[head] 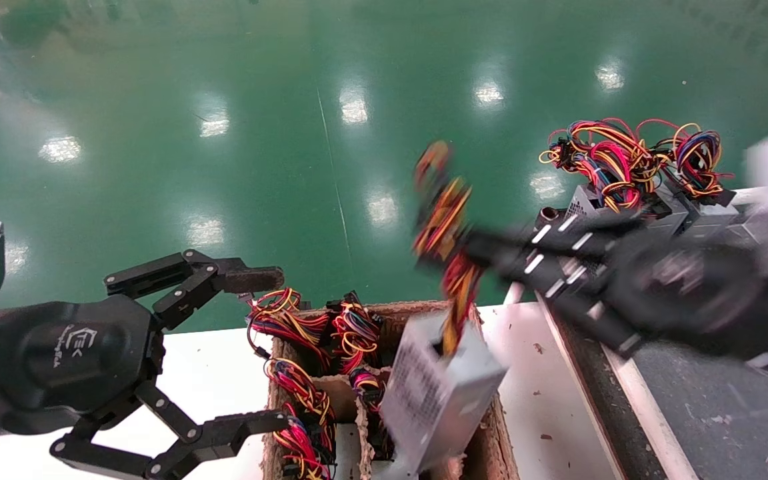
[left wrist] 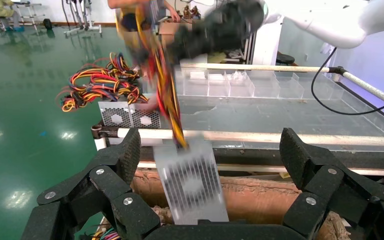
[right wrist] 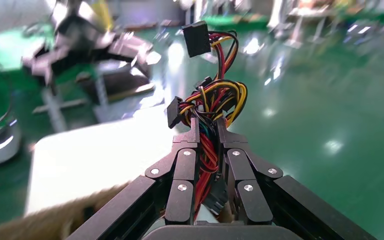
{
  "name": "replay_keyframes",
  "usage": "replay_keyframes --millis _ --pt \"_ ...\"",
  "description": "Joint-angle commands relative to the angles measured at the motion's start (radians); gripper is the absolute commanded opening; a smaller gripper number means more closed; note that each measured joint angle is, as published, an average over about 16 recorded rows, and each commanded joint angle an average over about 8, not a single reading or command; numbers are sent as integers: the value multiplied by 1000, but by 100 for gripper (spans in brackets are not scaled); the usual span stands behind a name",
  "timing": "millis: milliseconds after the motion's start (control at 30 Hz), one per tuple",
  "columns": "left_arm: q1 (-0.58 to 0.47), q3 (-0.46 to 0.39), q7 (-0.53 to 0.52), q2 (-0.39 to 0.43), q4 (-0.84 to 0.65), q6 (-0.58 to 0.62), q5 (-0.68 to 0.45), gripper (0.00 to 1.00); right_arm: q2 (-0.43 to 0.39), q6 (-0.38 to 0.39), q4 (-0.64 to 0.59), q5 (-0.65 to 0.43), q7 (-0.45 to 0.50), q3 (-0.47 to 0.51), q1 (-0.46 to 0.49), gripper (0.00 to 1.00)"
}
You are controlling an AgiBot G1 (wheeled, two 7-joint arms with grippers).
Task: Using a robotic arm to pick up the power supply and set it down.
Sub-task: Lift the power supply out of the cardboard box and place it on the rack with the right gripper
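The power supply (head: 437, 393) is a silver-grey box with a perforated vent side. It hangs tilted over the brown cardboard box, dangling from its wire bundle (head: 447, 220). My right gripper (head: 471, 250) reaches in from the right and is shut on those orange, red and yellow wires (right wrist: 215, 95); in the right wrist view the gripper (right wrist: 207, 127) pinches them between its fingers. My left gripper (head: 277, 350) stays open at the left, beside the box. In the left wrist view the power supply (left wrist: 192, 185) hangs beyond the open left gripper (left wrist: 210, 150), touching nothing of it.
The cardboard divider box (head: 491, 427) on the white table (head: 211, 373) holds more wire bundles (head: 304, 333). To the right runs a dark conveyor (head: 691, 400) with a white rail (left wrist: 280, 136). Other power supplies with wires (head: 624, 160) sit at its far end. Green floor lies beyond.
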State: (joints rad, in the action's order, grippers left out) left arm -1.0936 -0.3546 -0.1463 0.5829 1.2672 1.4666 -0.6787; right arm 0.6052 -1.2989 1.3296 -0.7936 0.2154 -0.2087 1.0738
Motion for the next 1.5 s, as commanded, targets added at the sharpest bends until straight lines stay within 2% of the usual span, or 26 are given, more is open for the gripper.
replay_keyframes --millis 33,233,633,1100,1500 --pt "0 0 0 0 0 0 0 100 -19 9 -5 39 -7 34 -7 0" --pt "0 0 0 0 0 0 0 100 -87 36 -25 89 -58 124 -19 0" --pt "0 0 0 0 0 0 0 100 -226 94 -87 79 -118 236 7 0" --pt "0 0 0 0 0 0 0 100 -402 43 -282 47 -205 356 -113 0" --pt "0 -1 0 0 0 0 0 100 -449 -27 -448 -10 -276 430 -256 0"
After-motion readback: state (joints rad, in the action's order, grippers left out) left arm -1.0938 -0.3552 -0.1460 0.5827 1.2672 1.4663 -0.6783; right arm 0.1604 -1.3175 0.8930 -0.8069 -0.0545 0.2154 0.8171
